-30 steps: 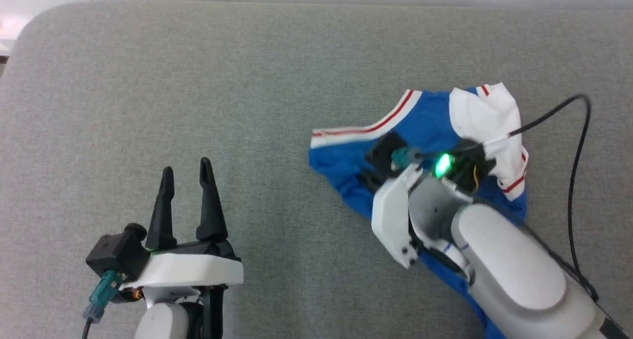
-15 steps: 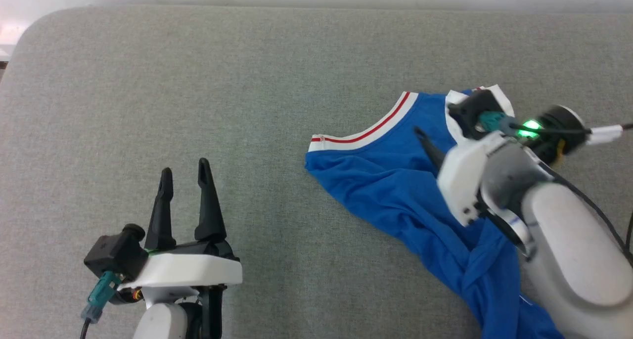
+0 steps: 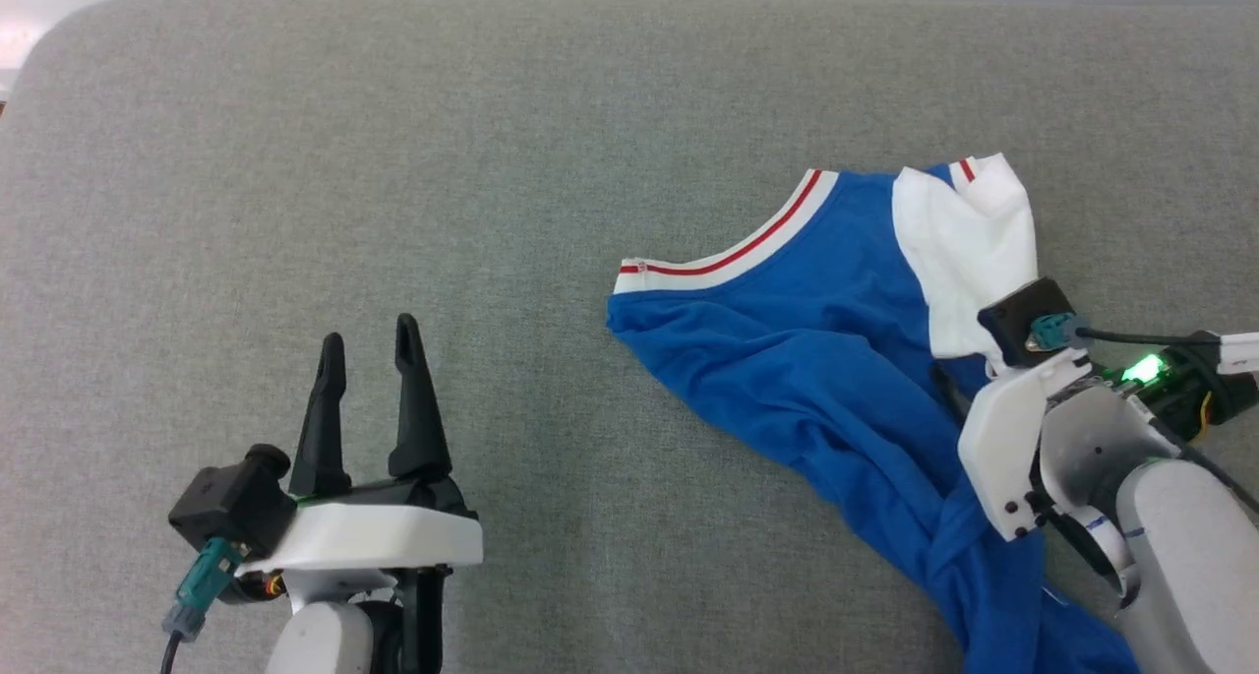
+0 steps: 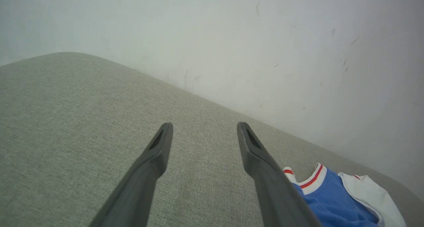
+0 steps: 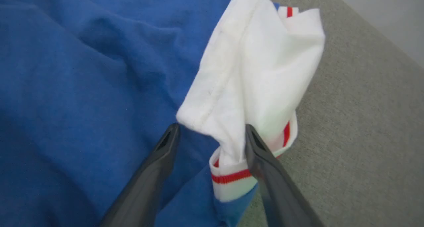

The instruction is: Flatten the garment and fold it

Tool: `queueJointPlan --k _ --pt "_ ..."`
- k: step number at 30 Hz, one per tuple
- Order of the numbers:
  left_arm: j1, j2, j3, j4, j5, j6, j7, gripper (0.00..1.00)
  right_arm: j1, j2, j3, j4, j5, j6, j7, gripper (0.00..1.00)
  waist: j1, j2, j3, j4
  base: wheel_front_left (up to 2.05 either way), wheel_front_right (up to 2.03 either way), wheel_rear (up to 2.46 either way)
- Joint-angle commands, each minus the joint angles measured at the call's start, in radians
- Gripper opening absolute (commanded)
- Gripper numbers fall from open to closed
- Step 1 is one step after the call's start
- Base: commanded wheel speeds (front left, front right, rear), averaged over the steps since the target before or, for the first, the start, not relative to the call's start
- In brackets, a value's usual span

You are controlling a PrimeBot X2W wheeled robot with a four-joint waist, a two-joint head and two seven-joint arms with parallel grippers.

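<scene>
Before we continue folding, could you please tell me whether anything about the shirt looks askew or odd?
Yes: the garment is far from flat. Its white sleeve is crumpled and doubled over at the open right hand, and the blue body is twisted like a rope nearer the robot.

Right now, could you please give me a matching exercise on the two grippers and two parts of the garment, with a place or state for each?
Things:
1. left gripper
2. right gripper
3. white sleeve
4. collar band

Places or states:
a. crumpled at the right end of the garment
b. open over the bare grey surface, apart from the garment
c. curved strip lying flat along the blue body's far edge
d. open, fingers either side of a sleeve fold

Pairs: 1-b, 2-d, 3-a, 4-c.
</scene>
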Motion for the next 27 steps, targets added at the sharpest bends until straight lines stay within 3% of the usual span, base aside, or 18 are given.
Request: queueJointPlan --k 1,2,4,11,16,25,26,27 --pt "-0.017 -0.001 0.003 0.003 0.005 -0.004 -0.005 1.0 0.004 0.007 0.005 0.019 -0.006 -0.001 -0.007 0.79 0.0 0.0 0.002 0.001 0.0 0.0 0.0" --pt "-0.018 -0.001 0.003 0.004 0.006 -0.005 -0.005 1.0 0.003 0.014 0.002 0.027 -0.006 -0.001 -0.012 0.5 0.0 0.0 0.001 0.001 0.0 0.0 0.0" --pt "-0.017 -0.001 0.004 0.006 0.008 -0.005 -0.005 1.0 -0.003 0.018 0.008 0.033 -0.014 -0.001 -0.026 0.0 0.0 0.0 -0.004 0.0 0.0 0.0 0.0" --pt "0.0 -0.001 0.013 0.009 0.012 -0.003 -0.005 1.0 -0.02 0.031 -0.025 0.014 -0.019 -0.001 -0.091 0.0 0.0 0.0 -0.026 -0.022 0.0 0.0 0.0" --pt "0.009 -0.001 0.009 0.009 0.012 -0.003 -0.005 1.0 -0.021 0.056 -0.118 -0.017 0.001 -0.001 -0.137 0.0 0.0 0.0 -0.043 -0.049 0.0 0.0 0.0" --pt "0.006 -0.001 0.006 0.003 0.027 -0.006 -0.005 1.0 0.129 0.155 -0.576 -0.004 -0.013 -0.001 -0.191 0.0 0.0 0.0 -0.016 -0.061 0.0 0.0 0.0" --pt "0.007 -0.001 0.008 0.003 0.03 -0.007 -0.005 1.0 0.147 0.174 -0.629 0.012 -0.022 -0.001 -0.197 0.04 0.0 0.0 -0.011 -0.062 0.0 0.0 0.0" --pt "0.007 -0.001 0.01 0.003 0.032 -0.008 -0.005 1.0 0.16 0.194 -0.677 0.03 -0.034 -0.001 -0.204 0.4 0.0 0.0 -0.006 -0.064 0.0 0.0 0.0"
